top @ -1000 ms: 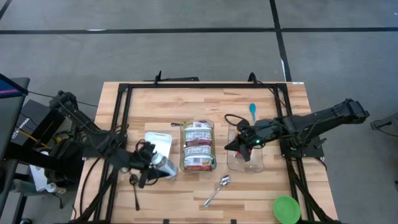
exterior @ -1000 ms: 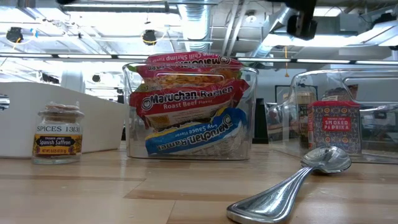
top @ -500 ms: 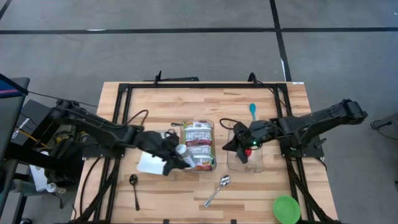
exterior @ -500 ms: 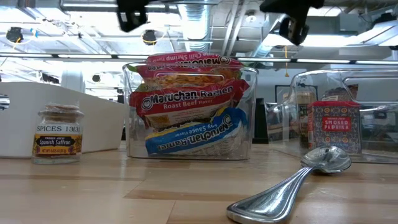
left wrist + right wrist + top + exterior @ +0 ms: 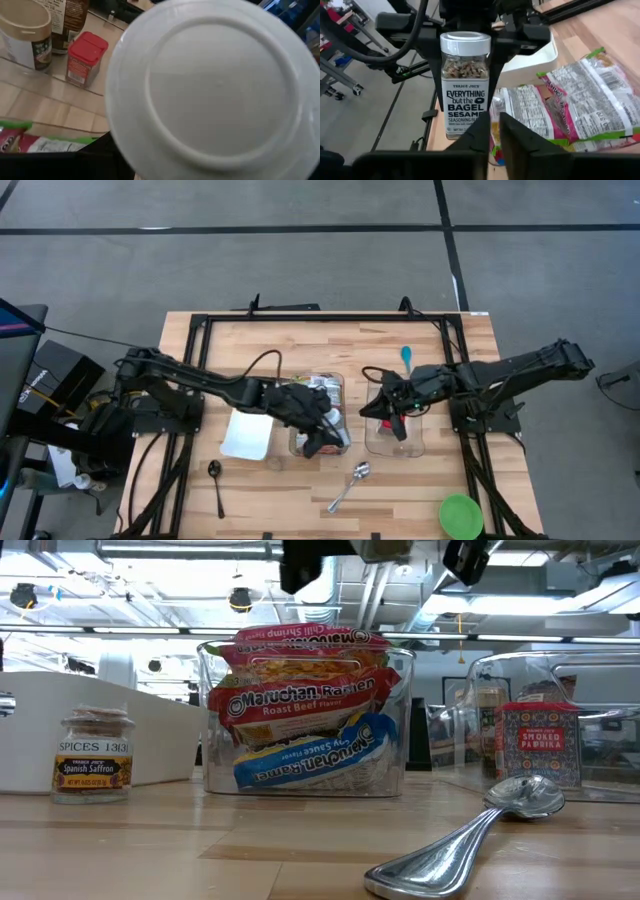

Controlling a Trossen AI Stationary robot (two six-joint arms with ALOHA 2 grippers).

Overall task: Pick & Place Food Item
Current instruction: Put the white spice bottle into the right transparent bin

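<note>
My left gripper [image 5: 320, 430] hangs above the clear bin of ramen packets [image 5: 318, 415] and is shut on a clear spice jar with a white cap [image 5: 465, 82], labelled "Everything but the Bagel Sesame". The cap [image 5: 215, 85] fills the left wrist view. My right gripper [image 5: 392, 420] hovers over the clear bin on the right [image 5: 395, 442], its fingers [image 5: 520, 145] together with nothing between them, and faces the jar. A red paprika tin [image 5: 540, 745] stands in that right bin. My left gripper pinches the jar's clear body just under the white cap [image 5: 445, 57] between its two fingers, one on each side. The fingers come from the table's left, slanting a little downward. The jar stands upright, cap up, lifted clear above the ramen packets.
A white tray [image 5: 248, 433] lies left of the ramen bin. A small saffron jar [image 5: 93, 755] stands on the table near it. A metal spoon [image 5: 350, 485], a dark spoon [image 5: 217, 485], a blue spoon [image 5: 406, 358] and a green lid [image 5: 461, 515] lie about.
My left gripper has carried the spice jar from beside the white tray toward the table's right edge. It now hangs over the ramen bin, close to my right gripper. The jar has stayed lifted clear throughout.
</note>
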